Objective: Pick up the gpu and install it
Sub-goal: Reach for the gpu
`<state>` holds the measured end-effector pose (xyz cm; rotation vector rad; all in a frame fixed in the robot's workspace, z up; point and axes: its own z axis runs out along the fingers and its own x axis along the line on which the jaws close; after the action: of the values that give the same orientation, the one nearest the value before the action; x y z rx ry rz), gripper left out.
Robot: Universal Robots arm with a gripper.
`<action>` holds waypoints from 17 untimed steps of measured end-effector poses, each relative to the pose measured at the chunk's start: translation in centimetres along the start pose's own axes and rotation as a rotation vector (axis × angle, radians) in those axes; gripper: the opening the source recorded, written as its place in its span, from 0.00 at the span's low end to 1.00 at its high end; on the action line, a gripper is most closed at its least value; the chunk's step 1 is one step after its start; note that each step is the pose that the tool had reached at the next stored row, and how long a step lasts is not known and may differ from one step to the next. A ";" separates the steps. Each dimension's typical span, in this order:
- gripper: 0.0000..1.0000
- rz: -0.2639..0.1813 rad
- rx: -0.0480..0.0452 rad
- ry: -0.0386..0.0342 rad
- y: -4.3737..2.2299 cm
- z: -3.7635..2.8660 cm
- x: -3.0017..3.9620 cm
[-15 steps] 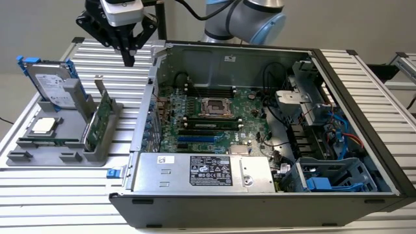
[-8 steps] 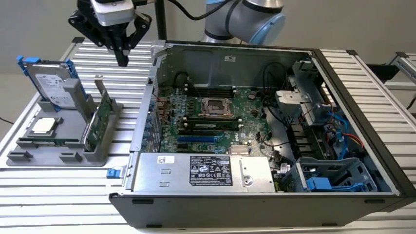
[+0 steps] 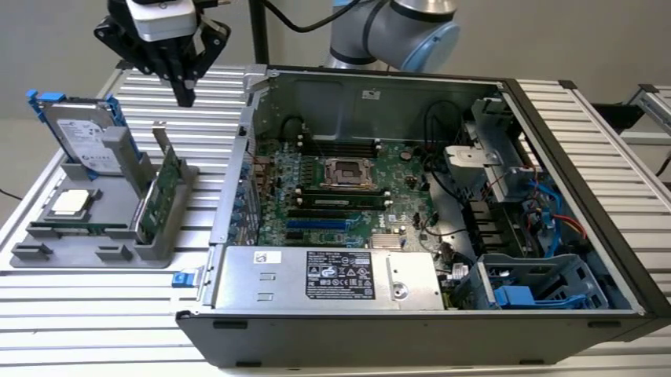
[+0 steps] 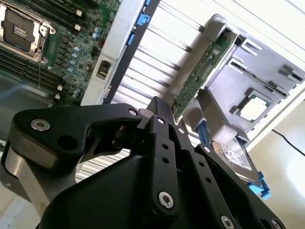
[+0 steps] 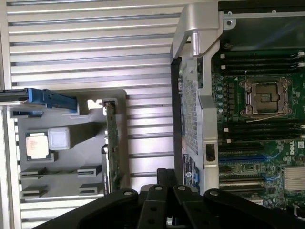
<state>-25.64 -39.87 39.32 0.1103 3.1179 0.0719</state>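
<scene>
Green gpu (image 3: 157,196) stands on edge in grey holder (image 3: 63,255), long axis receding in exterior view, bracket at far end; gripper (image 3: 185,94) hovers above, fingers together, empty.

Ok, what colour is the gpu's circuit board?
Green; the gpu shows it best in the exterior view.

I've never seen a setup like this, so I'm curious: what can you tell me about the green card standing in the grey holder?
The gpu is a thin, flat green circuit board with a silver metal bracket at one end. It stands upright on its edge, slotted into the grey holder, at the exterior view's left of the open computer case. Only the holder touches it; the end effector hangs above, apart from it.
</scene>
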 end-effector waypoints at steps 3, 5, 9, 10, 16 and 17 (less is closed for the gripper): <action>0.00 0.000 0.0001 0.0000 -0.03 -0.01 0.47; 0.00 0.000 0.0000 0.0000 -0.05 -0.02 0.77; 0.00 0.000 0.0001 0.0000 -0.10 -0.04 1.40; 0.00 0.000 0.0001 0.0000 -0.11 -0.04 1.54; 0.00 0.000 0.0000 0.0000 -0.17 -0.06 2.48; 0.00 0.000 0.0001 0.0000 -0.18 -0.06 2.64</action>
<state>-28.29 -39.87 39.33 0.1104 3.1179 0.0718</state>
